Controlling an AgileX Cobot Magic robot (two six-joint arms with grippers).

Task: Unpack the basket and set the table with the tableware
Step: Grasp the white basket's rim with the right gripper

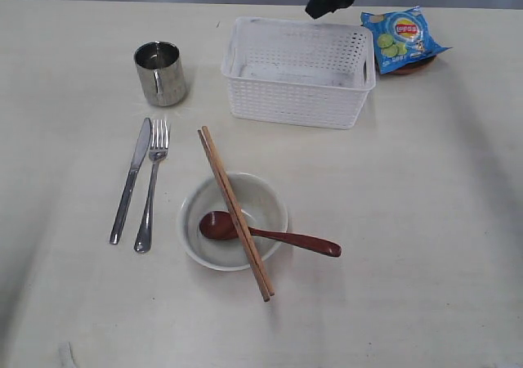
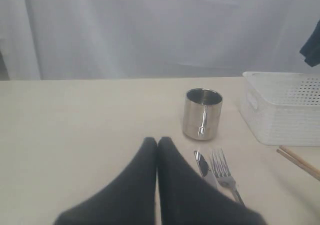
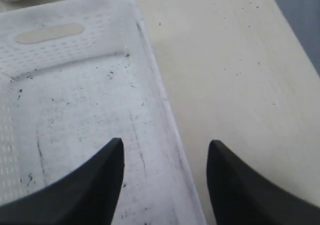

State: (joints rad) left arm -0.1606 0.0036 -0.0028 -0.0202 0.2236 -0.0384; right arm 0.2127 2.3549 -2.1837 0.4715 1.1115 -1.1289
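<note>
We see our left end effector (image 2: 157, 142) pressed together, our right end effector (image 3: 166, 142) spread above the basket (image 1: 298, 106) rim. The logo lettering on the blue snack bag (image 1: 403, 39) is too small to read.

Exterior view: I look down steeply from the near side, high above the table (image 1: 425, 221), facing far; the whole setting fits in.
Left wrist view: I sit low over the table's left part, looking almost level toward the far curtain (image 2: 150, 30), with the cup (image 2: 202, 114) near.
Right wrist view: I hang close over the basket (image 3: 75, 110), looking down at its floor and one rim.
Shared, exterior and left wrist: cup, knife (image 2: 201, 162), fork (image 2: 222, 167), the basket's left end.
Shared, exterior and right wrist: the basket and the bare table beside it.
</note>
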